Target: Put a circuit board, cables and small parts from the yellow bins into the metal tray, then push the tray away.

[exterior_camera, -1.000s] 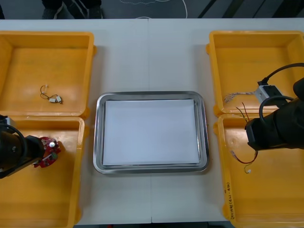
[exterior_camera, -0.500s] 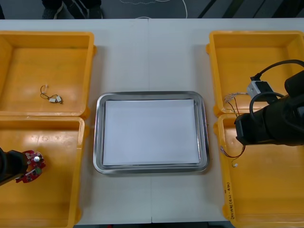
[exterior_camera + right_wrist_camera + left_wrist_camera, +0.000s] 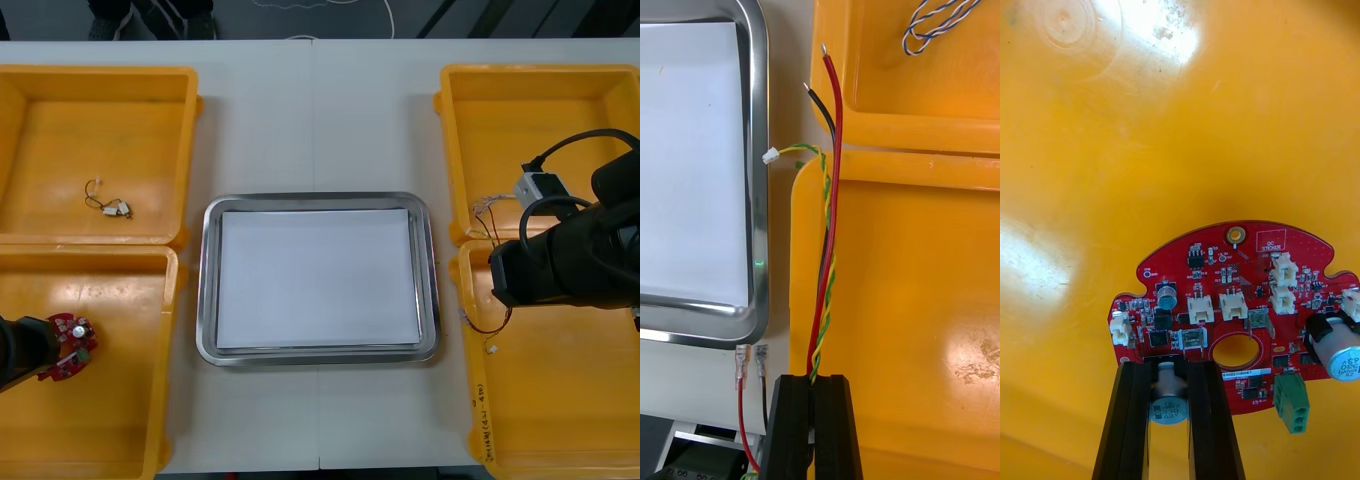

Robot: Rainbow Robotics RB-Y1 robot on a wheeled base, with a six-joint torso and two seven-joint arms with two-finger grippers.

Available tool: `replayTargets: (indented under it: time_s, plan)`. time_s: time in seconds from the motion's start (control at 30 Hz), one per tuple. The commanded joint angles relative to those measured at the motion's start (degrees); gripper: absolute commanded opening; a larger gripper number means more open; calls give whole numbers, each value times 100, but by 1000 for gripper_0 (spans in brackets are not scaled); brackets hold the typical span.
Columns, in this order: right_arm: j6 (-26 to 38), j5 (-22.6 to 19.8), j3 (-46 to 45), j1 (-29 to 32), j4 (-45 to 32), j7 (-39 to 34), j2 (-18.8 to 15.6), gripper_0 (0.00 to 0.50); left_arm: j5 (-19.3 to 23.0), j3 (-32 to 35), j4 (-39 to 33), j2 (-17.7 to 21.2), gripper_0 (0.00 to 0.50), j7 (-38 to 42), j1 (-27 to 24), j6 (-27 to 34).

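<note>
Apparently left claw: board; right claw: cables.

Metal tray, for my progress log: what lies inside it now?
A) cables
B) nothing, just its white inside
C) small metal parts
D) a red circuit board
B: the metal tray shows only its white inside; the left gripper holds the red circuit board over the near left bin, and the right gripper holds the cables at the near right bin.

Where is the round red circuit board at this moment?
In the front view, the round red circuit board is held in the left gripper inside the near yellow bin on the robot's left, left of the metal tray.
</note>
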Motion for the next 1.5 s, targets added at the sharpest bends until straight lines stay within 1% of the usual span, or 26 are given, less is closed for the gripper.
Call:
replayTargets:
  time_s: [0.03, 0.33, 0.43, 0.5, 0.6, 0.67, 0.7, 0.77, 0.8, 0.87, 0.93, 1.1, 1.23, 1.4, 1.5]
  plan:
    - [27, 10, 102, -158, -96, 117, -81, 0, -55, 93, -124, -140, 0, -585, 159, -65]
    - [27, -17, 102, -158, -96, 135, -116, 0, -108, -74, -98, -140, 0, -594, 159, -82]
    - [27, -17, 102, -158, -96, 135, -125, 0, -125, -118, -98, -140, 29, -594, 150, -82]
    - [27, -25, 102, -158, -96, 135, -125, 0, -125, -118, -89, -140, 90, -594, 150, -91]
    - [27, -34, 102, -158, -96, 126, -142, 0, -117, -118, -98, -140, 156, -594, 150, -91]
    - [27, -52, 102, -158, -96, 135, -151, 0, -117, -118, -98, -140, 226, -611, 159, -91]
    - [27, -52, 102, -158, -96, 135, -151, 0, -108, -118, -89, -140, 239, -620, 150, -91]
    - [27, -61, 102, -158, -96, 135, -160, 0, -108, -118, -98, -140, 318, -629, 150, -91]
    - [27, -69, 102, -158, -96, 135, -169, 0, -108, -118, -98, -140, 340, -638, 150, -91]
    - [27, -69, 102, -158, -104, 117, -169, 0, -99, -126, -98, -140, 456, -647, 150, -91]
    - [27, -78, 102, -158, -104, 108, -169, 0, -90, -118, -107, -140, 500, -638, 115, -82]
    - [27, -78, 102, -158, -96, 108, -169, 0, -38, -100, -256, -140, 500, -559, -34, -21]
    - [27, -78, 102, -158, -104, 100, -169, 0, -2, -83, -485, -140, 500, -436, -192, 234]
    - [27, -78, 102, -158, -104, 100, -169, 0, -46, -206, -775, -140, 500, 127, -351, 612]
    - [27, -78, 102, -158, -104, 100, -169, 0, -117, -355, -819, -140, 500, 373, -395, 682]
